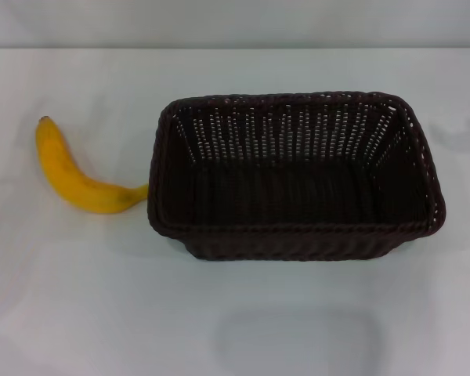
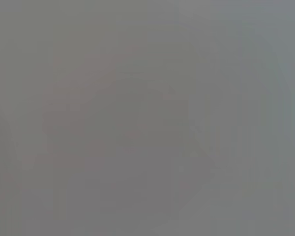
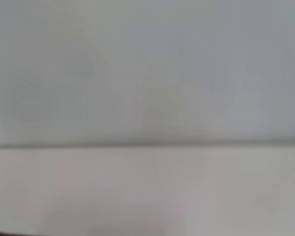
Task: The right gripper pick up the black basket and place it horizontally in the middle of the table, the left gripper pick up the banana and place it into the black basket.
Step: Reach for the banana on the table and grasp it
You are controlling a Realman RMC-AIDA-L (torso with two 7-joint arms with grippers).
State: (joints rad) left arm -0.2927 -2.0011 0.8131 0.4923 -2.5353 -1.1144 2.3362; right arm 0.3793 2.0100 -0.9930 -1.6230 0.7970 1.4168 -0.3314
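Two items: black basket (image 1: 296, 176) is lying long side across mid-worktop (image 1: 78, 298); banana (image 1: 77, 176) is sitting left, tip just touching the basket rim.
Grippers: you're seeing neither; their state can't be told.
Step advice: basket seems placed; bring the left gripper over the banana's middle.

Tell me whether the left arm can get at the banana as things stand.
Probably yes. The banana lies in the open on the white table, on the robot's left, its stem end at the black basket. Nothing covers it. Neither pincer is in view.
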